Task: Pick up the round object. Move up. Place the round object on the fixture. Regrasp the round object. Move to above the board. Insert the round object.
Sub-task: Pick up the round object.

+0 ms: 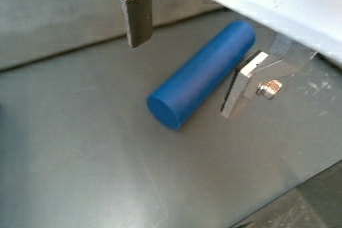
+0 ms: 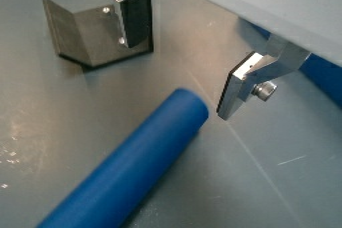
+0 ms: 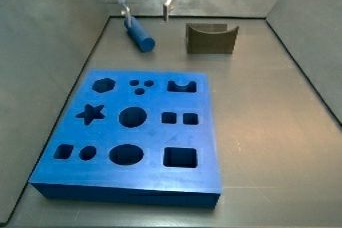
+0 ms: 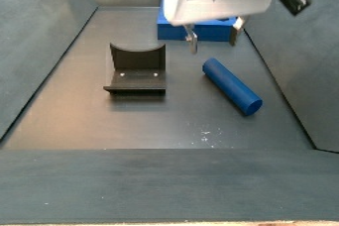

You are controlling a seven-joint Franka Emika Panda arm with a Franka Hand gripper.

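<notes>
The round object, a plain blue cylinder peg (image 1: 201, 77), lies flat on the grey floor. It also shows in the other wrist view (image 2: 127, 167) and in both side views (image 3: 139, 36) (image 4: 232, 84). My gripper (image 1: 191, 57) (image 2: 187, 57) hangs open just above one end of the peg and holds nothing. Its silver fingers (image 1: 138, 17) stand on either side of the peg without touching it. In the side views the gripper (image 3: 147, 12) (image 4: 192, 40) is at the far end of the floor. The fixture (image 2: 94, 32) (image 3: 210, 38) (image 4: 137, 69) stands beside the peg. The board (image 3: 158, 137) lies apart from both.
Sloping dark walls (image 4: 54, 61) enclose the floor on the sides. A strip of the blue board (image 4: 219, 30) shows behind the gripper body. Bare grey floor (image 3: 247, 102) lies between the board and the right wall.
</notes>
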